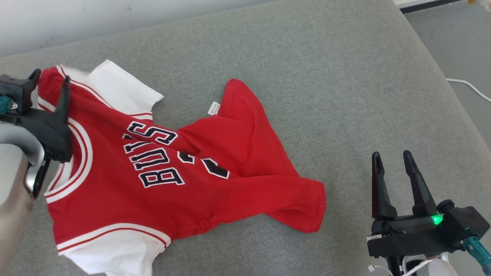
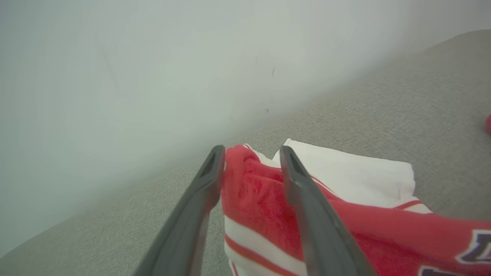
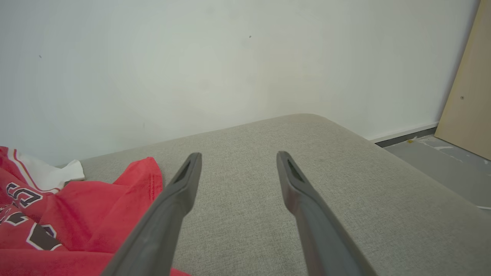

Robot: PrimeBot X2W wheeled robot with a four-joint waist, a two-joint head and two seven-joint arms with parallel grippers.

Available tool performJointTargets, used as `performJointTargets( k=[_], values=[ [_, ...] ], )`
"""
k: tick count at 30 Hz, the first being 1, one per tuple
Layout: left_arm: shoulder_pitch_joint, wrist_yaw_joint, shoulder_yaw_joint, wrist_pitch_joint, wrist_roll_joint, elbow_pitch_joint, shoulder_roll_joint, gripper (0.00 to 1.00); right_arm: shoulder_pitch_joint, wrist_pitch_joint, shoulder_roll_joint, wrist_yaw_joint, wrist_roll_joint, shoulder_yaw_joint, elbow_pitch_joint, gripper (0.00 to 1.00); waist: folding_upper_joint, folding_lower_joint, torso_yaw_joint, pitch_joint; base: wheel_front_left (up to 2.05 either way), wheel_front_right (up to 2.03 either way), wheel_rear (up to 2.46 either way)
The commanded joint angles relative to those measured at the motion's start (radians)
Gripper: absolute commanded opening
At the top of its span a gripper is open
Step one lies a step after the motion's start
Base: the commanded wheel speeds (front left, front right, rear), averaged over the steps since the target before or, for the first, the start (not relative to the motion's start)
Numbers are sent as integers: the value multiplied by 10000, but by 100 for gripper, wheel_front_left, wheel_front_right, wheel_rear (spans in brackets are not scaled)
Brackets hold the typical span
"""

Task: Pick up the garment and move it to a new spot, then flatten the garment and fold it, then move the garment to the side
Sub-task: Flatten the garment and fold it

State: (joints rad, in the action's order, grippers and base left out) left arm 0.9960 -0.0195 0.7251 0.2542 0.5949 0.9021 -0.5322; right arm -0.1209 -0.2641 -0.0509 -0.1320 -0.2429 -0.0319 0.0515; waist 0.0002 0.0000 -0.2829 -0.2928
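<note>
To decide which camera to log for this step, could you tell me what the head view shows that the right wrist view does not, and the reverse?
Head view, of the two: the left gripper, fingers apart astride the red jersey at its shoulder, and the white label. Right wrist view, of the two: a tan board at the right edge. Both: the jersey, the grey cushion, the open right gripper, a white cable on the floor.
</note>
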Motion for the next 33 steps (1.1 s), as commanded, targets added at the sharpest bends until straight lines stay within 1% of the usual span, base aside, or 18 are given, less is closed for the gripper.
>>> performJointTargets(
  k=[1,4,7,11,15,17,18,19,20,25,29,30,33],
  values=[
    [-162,-26,-125,76,27,13,5,100,87,-4,11,26,82,-18,8,100,-2,0,156,174,0,0,0],
    [-402,-19,-487,115,29,-404,72,100,168,-5,7,26,158,-18,4,100,-2,0,399,443,0,0,0],
    [-1017,220,-1155,101,-130,-1406,47,100,278,-5,7,26,257,38,-15,100,-2,0,708,759,0,0,0],
    [-2198,540,-2220,101,-379,-3058,27,100,467,-5,-27,26,330,77,-42,100,-2,0,1170,1168,0,0,0],
    [-3698,891,-3378,103,-778,-4662,167,100,695,-4,-94,26,361,103,-53,100,-2,0,1636,1540,0,0,0],
    [-4472,1035,-3907,104,-979,-5348,265,100,794,-4,-123,26,372,105,-42,100,-2,0,1814,1691,0,0,0],
    [-4472,1035,-3907,104,-979,-5348,265,100,794,-4,-123,26,372,105,-42,100,-2,0,1814,1691,0,0,0],
    [-5241,1168,-4458,104,-1158,-5982,385,100,881,-5,-135,26,370,122,-49,100,-2,0,1960,1808,0,0,0],
    [-5241,1168,-4458,104,-1158,-5982,385,100,881,-5,-135,26,370,122,-49,100,-2,0,1960,1808,0,0,0],
    [-7140,1436,-5715,105,-1707,-7526,929,100,1058,-5,-154,26,384,167,-107,100,-2,0,2227,1984,0,0,0],
    [-8439,1580,-6381,105,-2349,-8417,1457,100,1183,-4,-141,26,356,230,-129,100,-2,0,2429,2081,0,0,0],
    [-8698,1597,-6527,105,-2415,-8613,1661,100,1220,-5,-135,26,341,230,-115,100,-2,0,2474,2107,0,0,0],
    [-9336,1525,-6868,105,-2735,-8970,2040,100,1272,-4,-131,26,301,265,-110,100,-2,0,2635,2173,0,0,0]
  ],
)
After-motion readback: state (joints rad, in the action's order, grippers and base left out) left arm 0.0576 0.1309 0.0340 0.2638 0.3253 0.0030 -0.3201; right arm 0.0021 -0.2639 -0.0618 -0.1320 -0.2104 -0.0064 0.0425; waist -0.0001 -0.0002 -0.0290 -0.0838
